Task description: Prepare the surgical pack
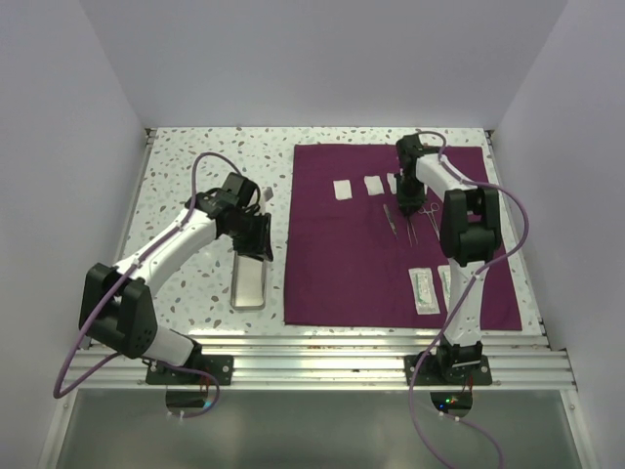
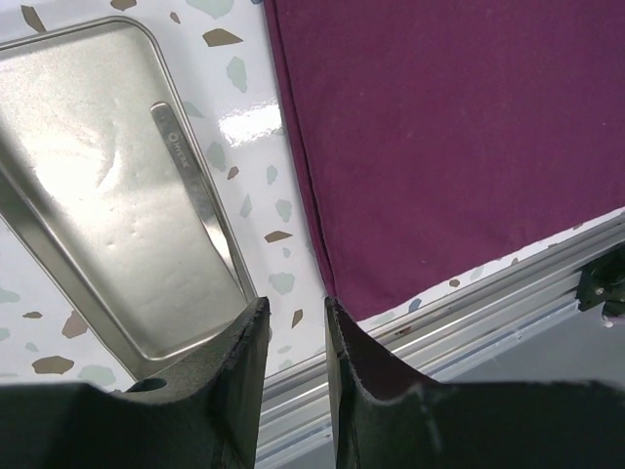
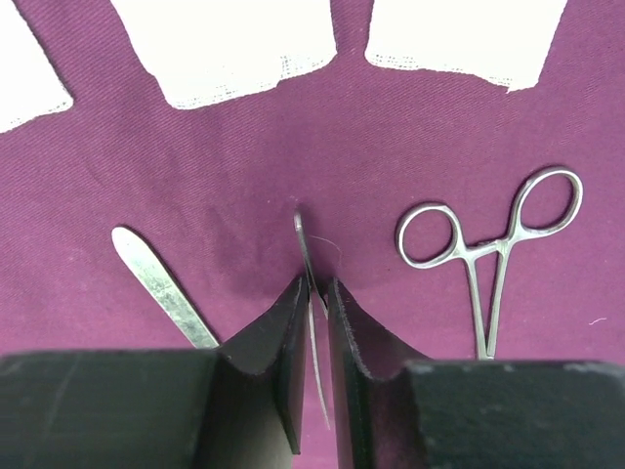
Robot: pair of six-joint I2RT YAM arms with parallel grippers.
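The surgical pack's dark magenta cloth (image 1: pixel 342 264) lies spread flat on the right half of the table. On it are white gauze squares (image 1: pixel 343 189) and thin metal instruments (image 1: pixel 391 220). My right gripper (image 3: pixel 317 283) is shut on a thin steel instrument (image 3: pixel 301 239) that stands on edge on the cloth. A flat handle (image 3: pixel 156 283) lies to its left and ring-handled forceps (image 3: pixel 479 254) to its right. The shiny steel tray (image 2: pixel 88 176) sits left of the cloth with one flat instrument (image 2: pixel 190 186) inside. My left gripper (image 2: pixel 296 305) hangs open at the tray's rim, with only table showing between its fingers.
Two white sealed packets (image 1: pixel 423 291) lie on the cloth's near right part. An aluminium rail (image 1: pixel 322 352) runs along the table's near edge. White walls close in the left, right and back sides. The cloth's left edge (image 2: pixel 303 195) runs close beside the tray.
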